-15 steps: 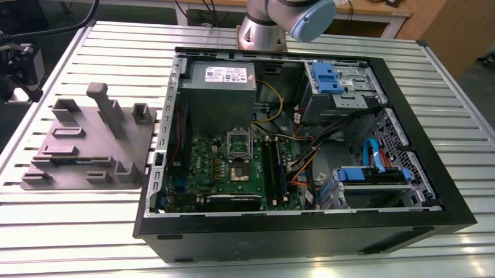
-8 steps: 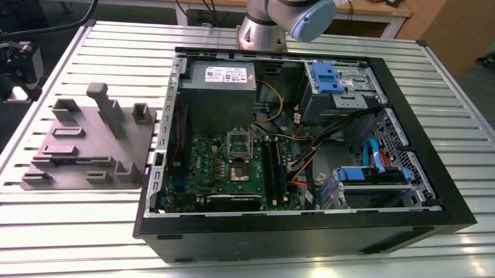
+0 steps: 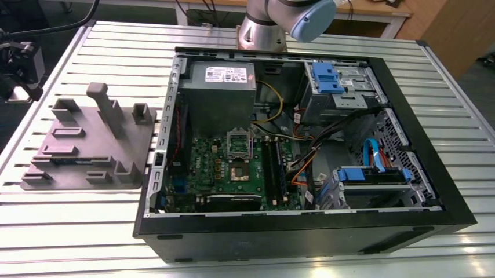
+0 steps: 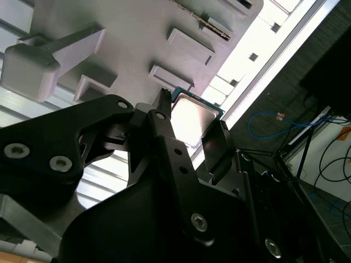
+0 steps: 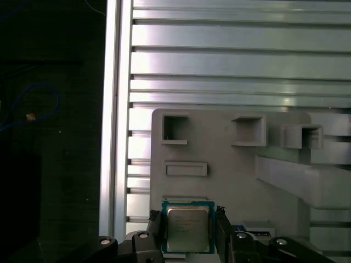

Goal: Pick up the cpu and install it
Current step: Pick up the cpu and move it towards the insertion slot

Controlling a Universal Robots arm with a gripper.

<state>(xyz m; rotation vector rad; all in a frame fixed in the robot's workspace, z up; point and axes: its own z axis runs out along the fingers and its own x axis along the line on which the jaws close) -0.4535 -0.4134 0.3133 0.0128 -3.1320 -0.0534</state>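
Slatted aluminium table (image 5: 219,55) carries a grey fixture tray (image 5: 230,164); over it the gripper (image 5: 188,236) has its fingers (image 5: 156,227) pinching the cpu (image 5: 187,223) by opposite edges. It looks light, stiff and delicate: an edge hold seems right.

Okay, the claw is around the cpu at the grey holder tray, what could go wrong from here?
1. The claw seems to pinch the cpu by two thin opposite edges alone, so it might tilt or slip out.
2. The grey tray has raised blocks and a tall post close by; a sideways move could snag.
3. In the computer case, loose cables run beside the motherboard socket, crowding any descent.
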